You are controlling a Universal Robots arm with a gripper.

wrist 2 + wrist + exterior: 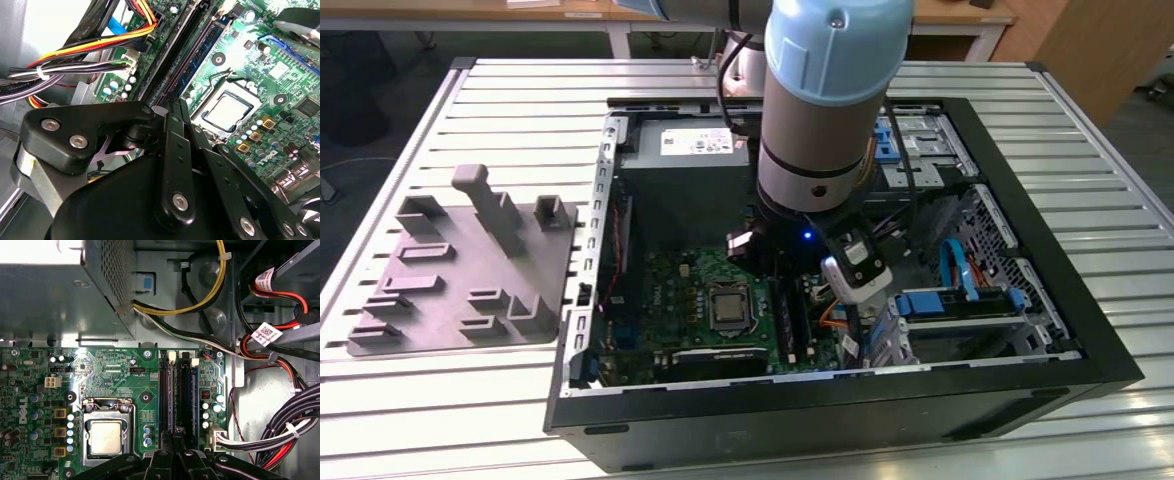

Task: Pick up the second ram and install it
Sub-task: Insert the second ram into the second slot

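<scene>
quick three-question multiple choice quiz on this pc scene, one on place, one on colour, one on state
1. Relative to the computer case, the gripper is: A down inside it B outside, beside it C underneath it
2. Motherboard colour? A red B green C white
3. The processor is: A bare B under a cooler C removed

A, it hangs just over the motherboard; B, the board is green; A, its metal lid shows.
</scene>
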